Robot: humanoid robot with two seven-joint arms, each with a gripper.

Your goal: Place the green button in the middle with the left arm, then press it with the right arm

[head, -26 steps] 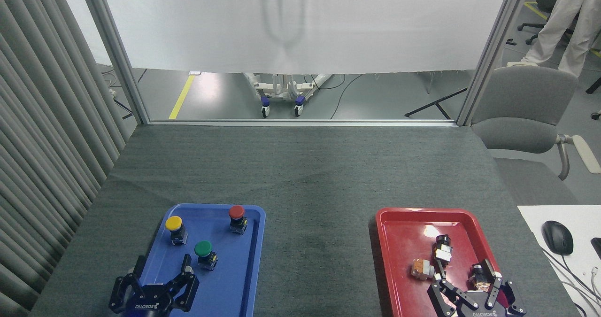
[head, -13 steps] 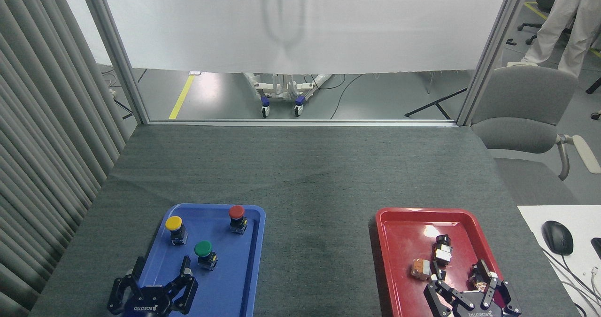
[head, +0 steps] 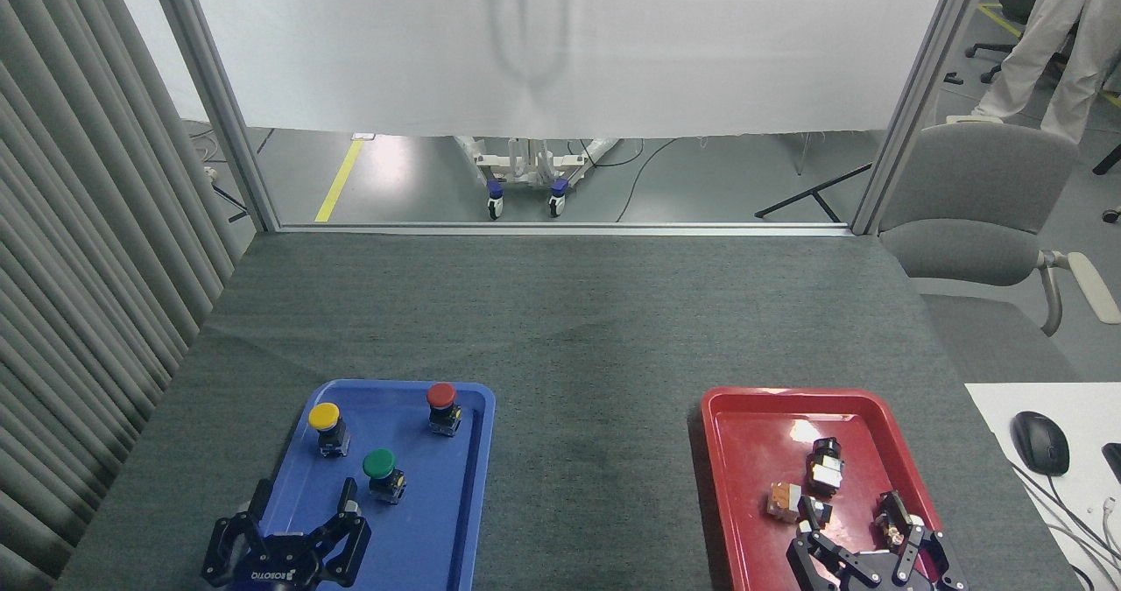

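**Reaching for the green button, nothing picked up yet**

I read this as the very first step: the green button stands upright in the blue tray, nearer to me than the yellow button and the red button, and apart from both. My left gripper sits low at the near end of that tray with its fingers spread wide and holding nothing; one fingertip is just beside the green button on its left, not touching as far as I can tell.

The middle, the bare grey cloth between the two trays, has nothing on it.

My right gripper hangs over the near part of the red tray, fingers splayed apart among the small parts lying there, gripping none that I can see.

Next I would judge the left hand needs to shift slightly right and forward so the fingers straddle the button's short body, then close low under the cap. The cap is domed and smooth, so a grip on it alone could slip
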